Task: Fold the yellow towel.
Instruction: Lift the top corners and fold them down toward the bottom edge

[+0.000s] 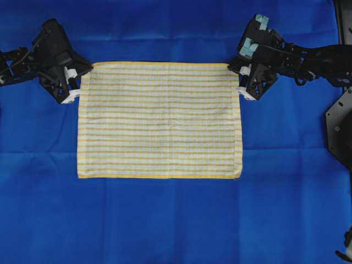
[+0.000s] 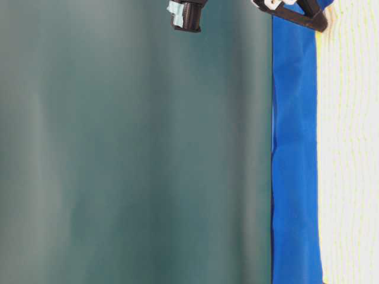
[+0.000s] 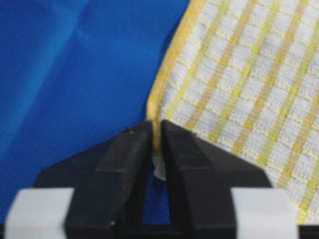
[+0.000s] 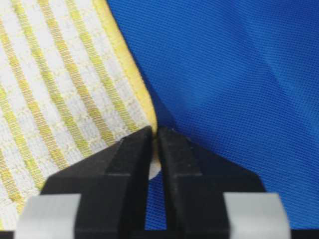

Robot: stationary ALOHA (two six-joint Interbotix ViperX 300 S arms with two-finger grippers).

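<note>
The yellow towel [image 1: 159,120] lies spread flat on the blue sheet [image 1: 165,220], a yellow-and-white checked rectangle with a yellow hem. My left gripper [image 1: 78,89] is at its far left corner, shut on the hem [image 3: 155,102], which runs up between the black fingers [image 3: 132,149]. At the far right corner my right gripper [image 1: 240,83] is likewise shut on the towel's yellow edge [image 4: 130,69], pinched between its fingertips [image 4: 174,149]. The table-level view shows the towel [image 2: 349,148] only as a pale strip at the right.
The blue sheet [image 2: 294,148] covers the whole work surface. A black arm base [image 1: 338,126] stands at the right edge. Beyond the sheet hangs a dark green curtain [image 2: 130,148].
</note>
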